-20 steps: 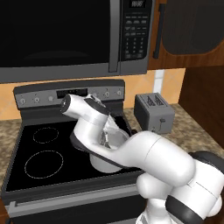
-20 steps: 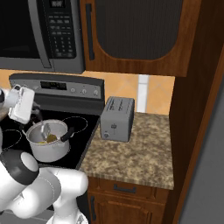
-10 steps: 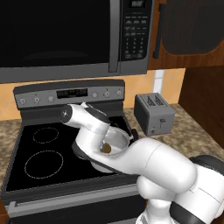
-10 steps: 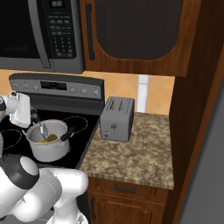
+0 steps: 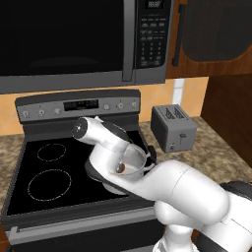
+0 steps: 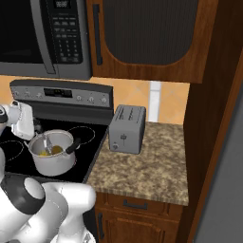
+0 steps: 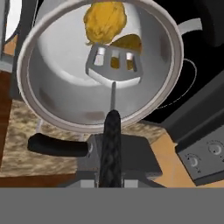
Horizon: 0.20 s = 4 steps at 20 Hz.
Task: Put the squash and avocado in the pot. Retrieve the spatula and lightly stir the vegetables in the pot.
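The squash (image 7: 105, 21) lies on the bottom of the pot (image 7: 52, 94), a yellow-orange lump against the far wall in the hand view. The avocado (image 7: 127, 43) is also inside, just beside the squash, and half of it is hidden behind the slotted head of the spatula (image 7: 114, 65). This head hangs inside the mouth of the pot, in front of both vegetables; I cannot tell if it touches them. The thin shaft goes from the head to the black handle, and the gripper (image 7: 110, 177) is pressed together on this handle, pinching it.

In the right base view the pot (image 6: 53, 160) stands on the black stove (image 6: 90, 142), on its right near part, with one black side handle pointing to the right. The gripper (image 6: 34, 135) is above the left rim of the pot, and yellow shows inside. To the right of the stove, on the speckled counter (image 6: 147, 168), stands the grey toaster (image 6: 126, 129), well apart from the pot. Above the stove hangs the microwave (image 6: 45, 38).
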### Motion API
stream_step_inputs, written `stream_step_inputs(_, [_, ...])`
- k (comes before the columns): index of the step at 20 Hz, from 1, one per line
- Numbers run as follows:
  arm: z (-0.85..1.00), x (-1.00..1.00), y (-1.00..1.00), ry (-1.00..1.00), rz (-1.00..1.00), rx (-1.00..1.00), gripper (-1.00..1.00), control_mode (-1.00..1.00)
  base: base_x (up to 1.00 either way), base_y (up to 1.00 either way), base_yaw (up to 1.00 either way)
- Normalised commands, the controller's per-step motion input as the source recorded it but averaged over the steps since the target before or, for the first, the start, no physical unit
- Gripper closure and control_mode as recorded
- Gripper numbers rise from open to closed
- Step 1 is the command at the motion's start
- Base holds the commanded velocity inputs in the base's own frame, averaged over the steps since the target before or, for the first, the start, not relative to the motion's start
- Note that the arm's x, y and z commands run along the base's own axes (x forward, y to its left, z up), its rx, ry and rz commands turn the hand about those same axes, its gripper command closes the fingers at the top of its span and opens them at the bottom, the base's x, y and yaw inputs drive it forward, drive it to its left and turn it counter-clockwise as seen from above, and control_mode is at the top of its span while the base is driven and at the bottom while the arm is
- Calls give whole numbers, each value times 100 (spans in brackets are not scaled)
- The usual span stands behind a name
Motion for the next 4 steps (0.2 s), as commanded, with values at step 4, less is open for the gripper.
stream_step_inputs(4, [0, -68, -46, 0, -12, -4, 100, -100, 0, 0, 0])
